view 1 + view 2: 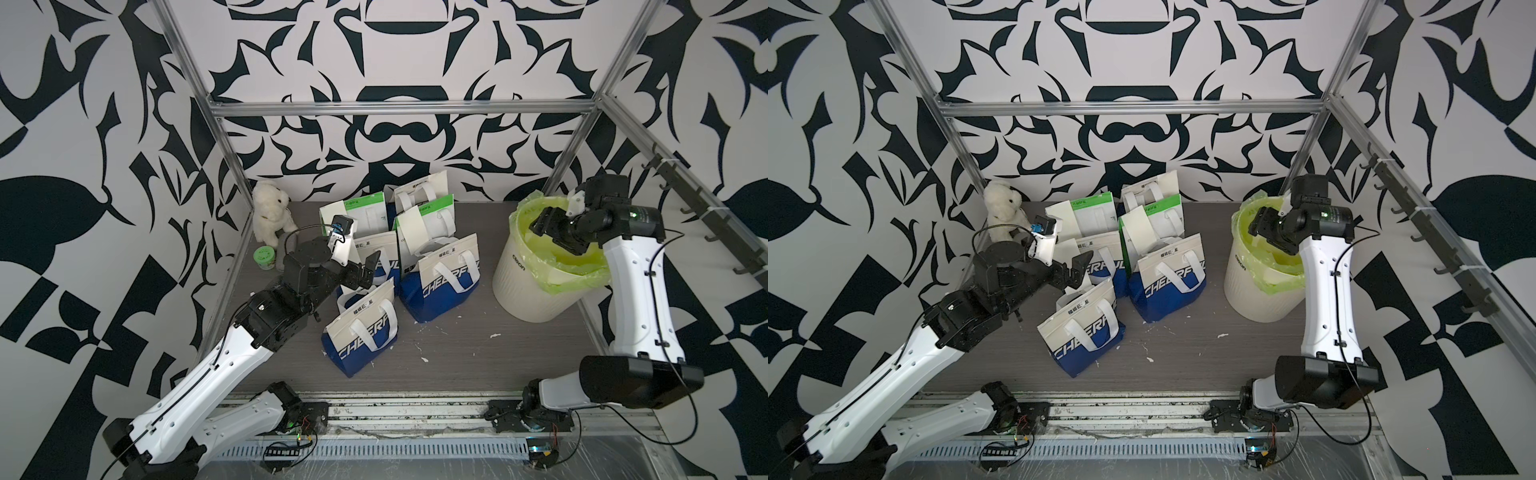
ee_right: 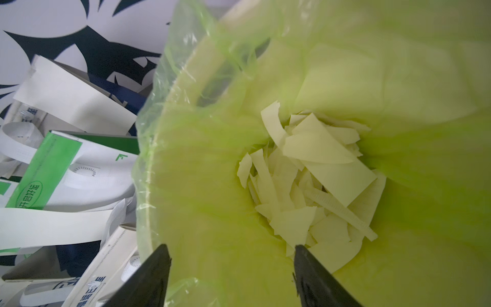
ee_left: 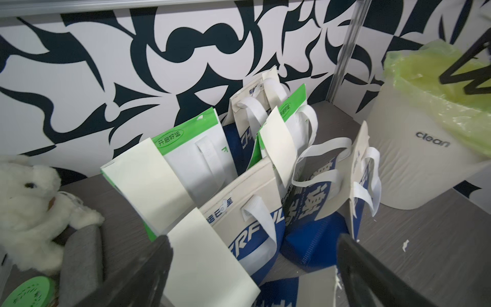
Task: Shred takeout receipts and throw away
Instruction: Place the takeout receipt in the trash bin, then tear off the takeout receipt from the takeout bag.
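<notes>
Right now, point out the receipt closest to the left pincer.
The slip on the blue bag just ahead of the left pincer; the others hang farther back.

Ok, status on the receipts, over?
Left gripper open, empty, by bags. Right gripper open, empty, over bin. Shreds in bin; whole receipts on bags. Nothing blocking.

Both top views look down from high above the front edge of the counter [image 1: 457, 353], facing the back wall [image 1: 395, 137]. They take in the whole scene almost identically. The left wrist view sits low and close, looking past the left gripper [image 3: 252, 239] at the bags [image 3: 260, 212], with the bin [image 3: 414, 170] farther off. The right wrist view looks steeply down into that bin from just above its rim, past the right gripper [image 2: 231, 245]. Bags show beside the bin there too.
</notes>
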